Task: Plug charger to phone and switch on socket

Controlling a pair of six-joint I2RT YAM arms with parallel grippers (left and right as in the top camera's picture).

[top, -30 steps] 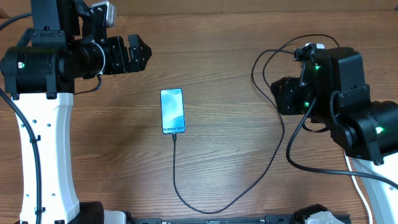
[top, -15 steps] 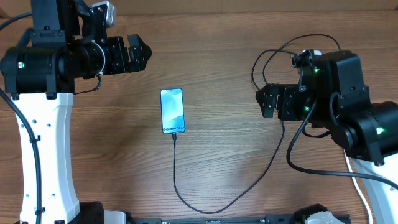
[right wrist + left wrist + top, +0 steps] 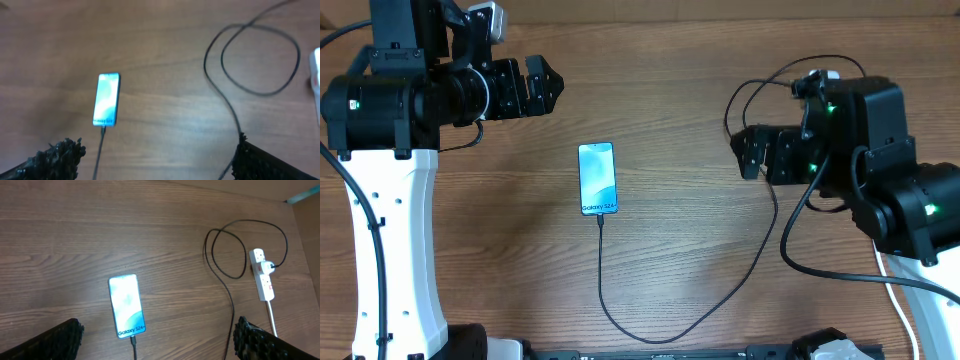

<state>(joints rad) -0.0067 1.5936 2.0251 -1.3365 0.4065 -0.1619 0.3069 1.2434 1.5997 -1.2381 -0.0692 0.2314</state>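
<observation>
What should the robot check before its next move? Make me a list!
1. Thin black charger cable plugged into the bottom end of the slim phone with the lit blue screen: ok.
2. Cable's white plug sitting in the long white power strip: ok.
3. Power strip switched on: cannot tell, too small to see.
4. Left claw open and empty: ok.
5. Right claw open and empty: ok.
</observation>
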